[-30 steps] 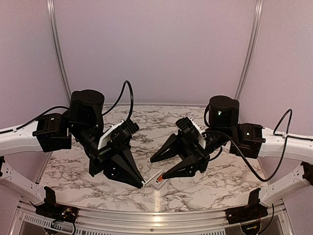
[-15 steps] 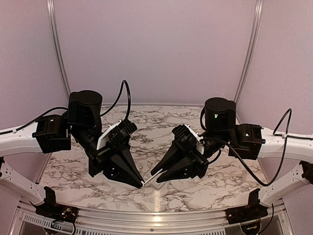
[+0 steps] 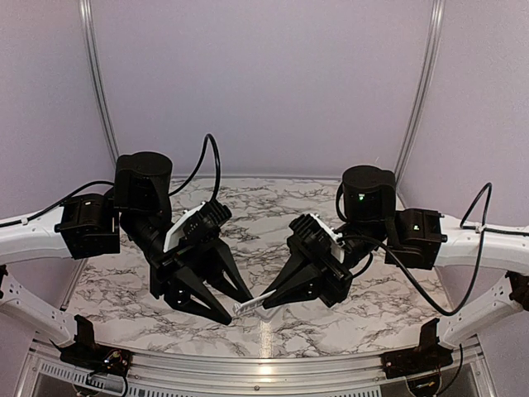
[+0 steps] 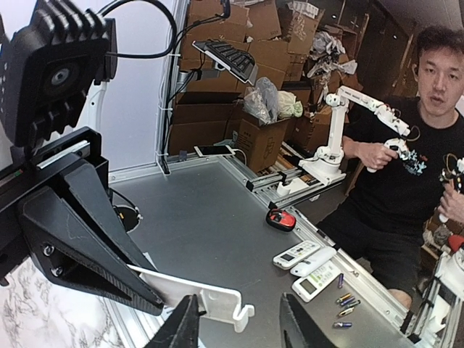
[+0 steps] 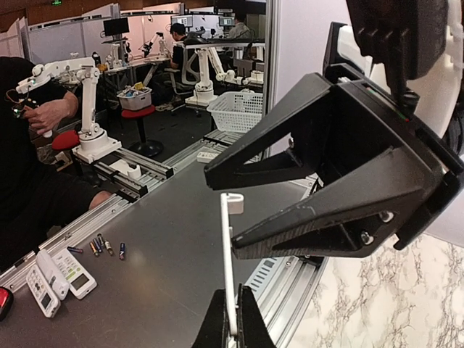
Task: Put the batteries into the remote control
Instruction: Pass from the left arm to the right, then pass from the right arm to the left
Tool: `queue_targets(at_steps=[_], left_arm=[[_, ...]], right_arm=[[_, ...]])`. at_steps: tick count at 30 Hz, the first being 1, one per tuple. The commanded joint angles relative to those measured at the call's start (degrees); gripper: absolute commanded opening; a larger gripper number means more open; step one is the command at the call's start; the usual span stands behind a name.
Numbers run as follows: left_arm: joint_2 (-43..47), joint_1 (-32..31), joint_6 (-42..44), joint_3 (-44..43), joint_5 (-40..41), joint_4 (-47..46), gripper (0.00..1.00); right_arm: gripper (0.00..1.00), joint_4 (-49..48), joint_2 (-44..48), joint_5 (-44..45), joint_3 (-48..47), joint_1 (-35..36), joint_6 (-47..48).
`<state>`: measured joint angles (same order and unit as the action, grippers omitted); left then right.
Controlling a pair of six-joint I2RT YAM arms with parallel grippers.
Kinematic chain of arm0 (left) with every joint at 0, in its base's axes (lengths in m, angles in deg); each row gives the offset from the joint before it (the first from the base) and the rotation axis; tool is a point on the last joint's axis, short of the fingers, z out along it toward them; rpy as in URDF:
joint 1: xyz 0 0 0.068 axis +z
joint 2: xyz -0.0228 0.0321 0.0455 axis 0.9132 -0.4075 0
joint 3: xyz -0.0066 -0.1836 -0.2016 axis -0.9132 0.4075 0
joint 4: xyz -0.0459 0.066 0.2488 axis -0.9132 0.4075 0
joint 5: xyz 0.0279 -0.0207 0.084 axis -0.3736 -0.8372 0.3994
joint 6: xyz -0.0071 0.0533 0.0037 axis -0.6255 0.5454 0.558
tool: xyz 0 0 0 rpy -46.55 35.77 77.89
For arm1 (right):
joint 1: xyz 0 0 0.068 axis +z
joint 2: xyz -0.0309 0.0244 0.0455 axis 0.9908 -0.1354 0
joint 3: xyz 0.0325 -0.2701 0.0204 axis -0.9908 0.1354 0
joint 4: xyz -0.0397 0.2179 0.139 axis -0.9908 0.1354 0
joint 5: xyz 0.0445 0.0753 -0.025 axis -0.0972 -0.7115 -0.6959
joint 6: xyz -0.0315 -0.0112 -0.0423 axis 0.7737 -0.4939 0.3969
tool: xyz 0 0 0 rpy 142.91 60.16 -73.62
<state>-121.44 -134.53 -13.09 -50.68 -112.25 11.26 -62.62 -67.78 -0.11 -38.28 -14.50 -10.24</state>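
Observation:
My right gripper (image 3: 266, 299) is shut on a thin white plastic plate with a hooked clip at its end (image 3: 250, 305), held above the marble table's near edge. In the right wrist view the plate (image 5: 228, 254) stands edge-on between my right gripper's (image 5: 233, 328) closed fingers. My left gripper (image 3: 232, 308) is open, its fingertips either side of the plate's free end. In the left wrist view the plate (image 4: 206, 296) reaches between the left gripper's open fingertips. The white remote and the orange-red batteries are hidden under the grippers.
The marble table (image 3: 273, 207) ends at an aluminium rail (image 3: 264, 364) in front. Beyond it, a grey bench (image 4: 210, 210) carries three other remotes (image 4: 308, 264), several loose batteries (image 4: 344, 303) and a red mouse (image 4: 280, 219). A person (image 4: 417, 159) sits behind it.
My right gripper swung down-left to the remote, went from open to shut on the white plate and took it over from my left gripper. My left gripper opened from shut. The remote is no longer visible.

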Motion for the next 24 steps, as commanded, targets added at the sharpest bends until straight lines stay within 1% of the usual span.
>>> queue_targets(at_steps=[1,4,6,8,10,13,17,18,20,24], left_arm=[[1.4,-0.1,2.2,0.0,2.9,1.1,0.45],[3.7,0.2,3.2,1.0,9.6,0.9,0.52],[5.7,0.3,3.7,2.2,17.1,0.2,0.57],[7.5,0.4,5.3,3.4,24.4,0.3,0.59],[9.0,0.4,6.4,4.2,31.7,1.2,0.61],[10.6,0.4,7.6,5.1,39.1,1.9,0.64],[10.3,-0.1,12.3,5.4,49.1,7.3,0.65],[10.2,-0.7,13.8,5.9,53.0,8.6,0.65],[9.9,-2.2,16.4,7.7,58.7,10.0,0.65],[7.9,-6.4,20.9,11.0,69.0,10.6,0.64]], right_arm=[[0.0,1.4,-0.3,0.1,-2.4,0.4,0.6],[0.0,2.3,-0.2,1.2,-2.2,0.4,0.4],[0.0,3.3,-0.6,2.8,-2.2,0.4,-0.2],[0.0,3.8,-1.3,4.0,-2.1,0.0,-1.8],[0.0,4.5,-2.3,3.7,-1.8,-1.3,-3.5],[0.0,3.6,-3.4,2.7,-0.2,-4.7,-7.7],[0.0,3.0,-4.9,2.0,1.8,-9.9,-13.8],[0.0,3.2,-5.6,1.8,2.3,-11.3,-15.3],[0.0,3.2,-7.0,0.5,3.5,-13.9,-17.7],[0.0,1.7,-9.3,0.0,6.6,-16.4,-22.0]])
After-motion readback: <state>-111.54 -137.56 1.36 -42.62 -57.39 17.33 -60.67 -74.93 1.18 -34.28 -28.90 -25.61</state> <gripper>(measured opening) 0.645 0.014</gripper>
